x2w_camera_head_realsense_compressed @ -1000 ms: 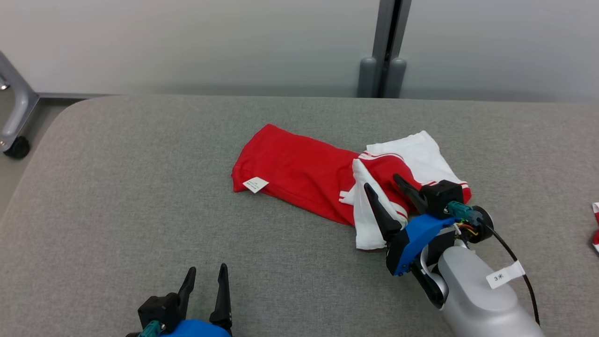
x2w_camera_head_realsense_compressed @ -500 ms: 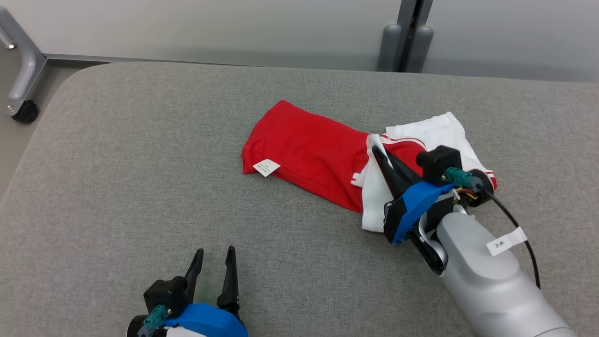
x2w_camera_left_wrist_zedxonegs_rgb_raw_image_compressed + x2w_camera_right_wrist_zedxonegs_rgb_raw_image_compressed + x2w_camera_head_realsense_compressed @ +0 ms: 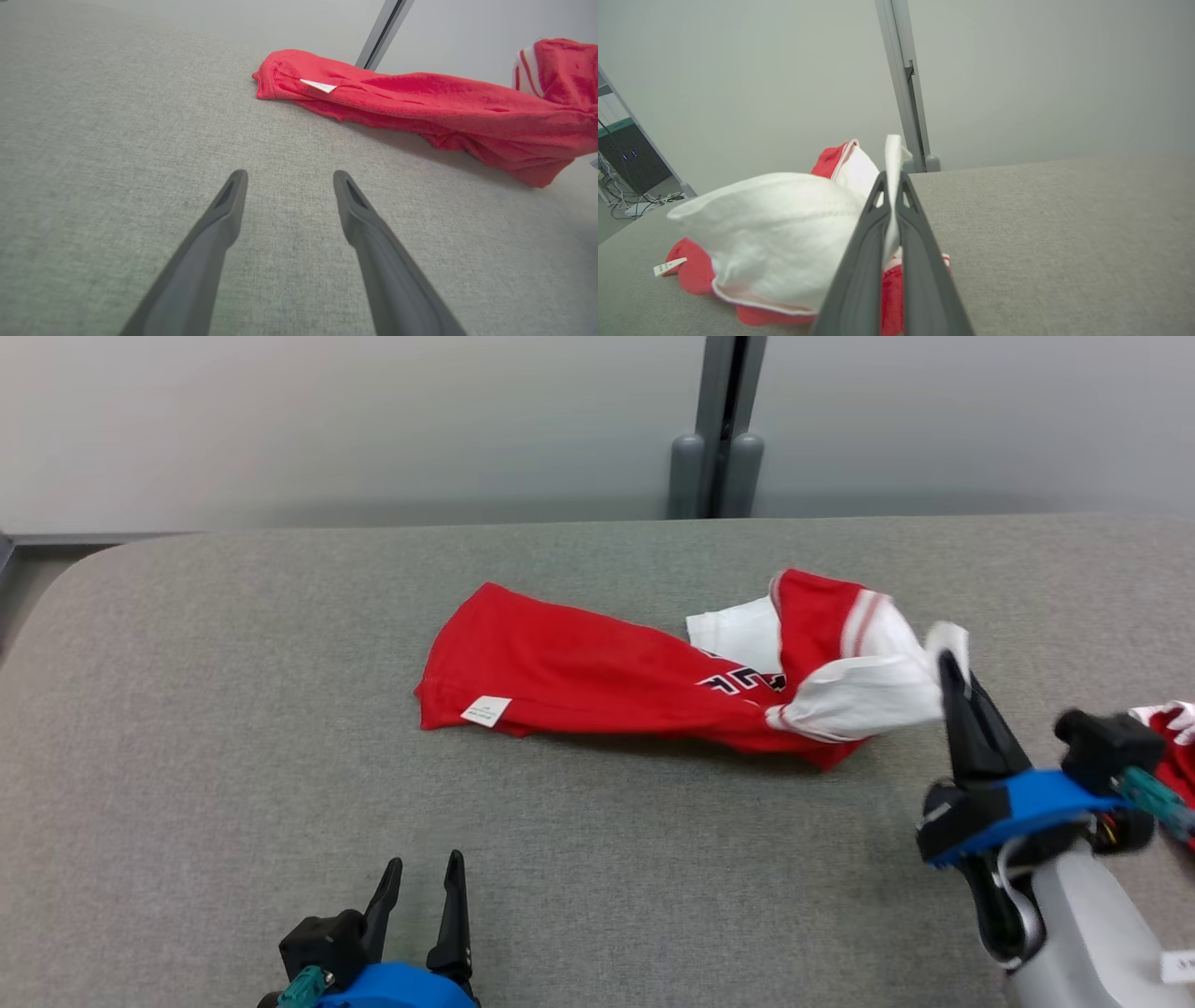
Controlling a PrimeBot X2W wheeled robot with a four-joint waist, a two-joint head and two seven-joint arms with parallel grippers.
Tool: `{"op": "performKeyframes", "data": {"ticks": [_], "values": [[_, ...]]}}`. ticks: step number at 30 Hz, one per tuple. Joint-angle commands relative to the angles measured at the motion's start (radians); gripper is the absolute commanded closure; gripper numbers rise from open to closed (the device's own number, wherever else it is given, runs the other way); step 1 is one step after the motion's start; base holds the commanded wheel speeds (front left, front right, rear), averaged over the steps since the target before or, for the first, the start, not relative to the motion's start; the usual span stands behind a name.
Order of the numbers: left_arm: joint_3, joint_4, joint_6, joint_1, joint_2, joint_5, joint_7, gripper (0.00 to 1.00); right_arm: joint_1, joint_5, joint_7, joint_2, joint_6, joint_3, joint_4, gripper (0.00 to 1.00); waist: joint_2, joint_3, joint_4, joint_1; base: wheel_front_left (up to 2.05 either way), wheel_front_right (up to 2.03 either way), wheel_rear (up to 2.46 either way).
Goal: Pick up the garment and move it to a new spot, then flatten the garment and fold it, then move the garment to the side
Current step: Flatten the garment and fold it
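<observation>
Grey padded surface (image 3: pixel 187 756) runs across the head view, with a pale wall behind it and a grey post (image 3: pixel 719 429) upright at the far edge. Low left: left gripper (image 3: pixel 425 861) hovers over bare fabric, fingers apart and nothing between them; the left wrist view shows the same gap (image 3: pixel 289 173). Centre: red and white garment (image 3: pixel 579 663) lies stretched across the surface, with a white tag (image 3: pixel 486 710) at its left end, flat on the cloth. The garment's right end is raised off the surface. Right: right gripper (image 3: pixel 948 658) has its fingers pressed together on a white fold of the garment, seen close in the right wrist view (image 3: pixel 892 179). Far right edge: a second red-and-white cloth (image 3: pixel 1167 728), partly hidden by the arm.
</observation>
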Motion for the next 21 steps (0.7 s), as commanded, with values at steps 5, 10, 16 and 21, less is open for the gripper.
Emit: {"op": "performKeyframes", "data": {"ticks": [5, 10, 16, 21], "values": [[0.009, 0.005, -0.009, 0.020, 0.001, 0.004, -0.002, 0.00, 0.141, -0.021, -0.003, 0.002, 0.000, -0.141, 0.043, 0.00, 0.0000, -0.051, -0.072, 0.0001, 0.00, 0.00, 0.00], [0.009, 0.010, -0.011, 0.021, 0.001, 0.009, -0.002, 0.00, 0.192, -0.064, -0.003, 0.029, 0.000, -0.218, 0.072, 0.00, 0.0000, -0.055, -0.104, 0.0001, 0.00, 0.00, 0.00], [0.019, 0.014, -0.013, 0.016, 0.001, 0.017, -0.002, 0.00, 0.220, -0.127, -0.003, 0.054, 0.000, -0.200, 0.005, 0.00, 0.0000, -0.057, -0.120, 0.0001, 0.00, 0.00, 0.00], [0.017, 0.017, -0.005, -0.011, 0.001, 0.013, -0.002, 0.00, 0.224, -0.162, -0.003, 0.066, 0.000, -0.144, -0.058, 0.00, 0.0000, -0.044, -0.121, 0.0001, 0.00, 0.00, 0.00]]}}
